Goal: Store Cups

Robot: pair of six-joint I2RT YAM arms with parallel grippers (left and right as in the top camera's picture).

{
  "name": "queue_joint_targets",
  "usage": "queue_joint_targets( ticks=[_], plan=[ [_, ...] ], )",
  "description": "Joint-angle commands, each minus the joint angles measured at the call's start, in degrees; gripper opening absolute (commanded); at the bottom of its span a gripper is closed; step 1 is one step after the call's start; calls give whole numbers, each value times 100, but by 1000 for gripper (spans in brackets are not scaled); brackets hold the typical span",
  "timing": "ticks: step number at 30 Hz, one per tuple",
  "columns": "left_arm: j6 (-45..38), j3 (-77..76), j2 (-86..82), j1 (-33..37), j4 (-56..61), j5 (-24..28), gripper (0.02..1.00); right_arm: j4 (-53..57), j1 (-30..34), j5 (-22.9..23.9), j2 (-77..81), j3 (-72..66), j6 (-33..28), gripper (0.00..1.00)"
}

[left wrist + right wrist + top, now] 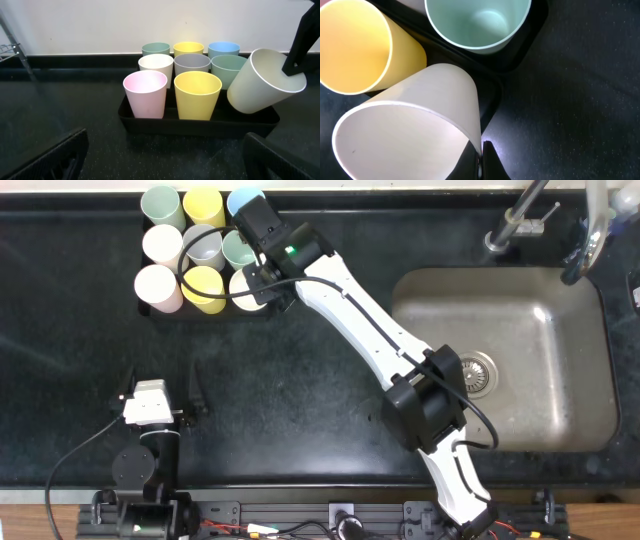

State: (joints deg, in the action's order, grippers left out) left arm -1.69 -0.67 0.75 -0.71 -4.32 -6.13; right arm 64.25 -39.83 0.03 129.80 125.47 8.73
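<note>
White cup (262, 82) seen tilted at the one free corner of the black tray (200, 127), pinched at its rim by the right pincer (294, 65), just beside the front yellow cup (197, 95) and a green cup (227, 67). Eight cups are stood upright inside, so the last placing is judged to be in hand. For the next move the cup would have to be righted, lowered into the gap and let go. The left pincer (165, 162) is held spread and empty, low over the dark tabletop (300, 430), well apart from the tray. No brand, label or writing can be read on the cups or the tray
</note>
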Motion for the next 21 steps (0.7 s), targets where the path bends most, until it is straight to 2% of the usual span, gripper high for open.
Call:
queue_joint_targets(
  ticks=[1,21],
  plan=[
    [-68,20,-59,28,-4,55,1000,-15,-9,22,136,177,-68,45],
    [-68,20,-59,28,-2,55,1000,-28,13,101,308,177,-258,45]
  ],
)
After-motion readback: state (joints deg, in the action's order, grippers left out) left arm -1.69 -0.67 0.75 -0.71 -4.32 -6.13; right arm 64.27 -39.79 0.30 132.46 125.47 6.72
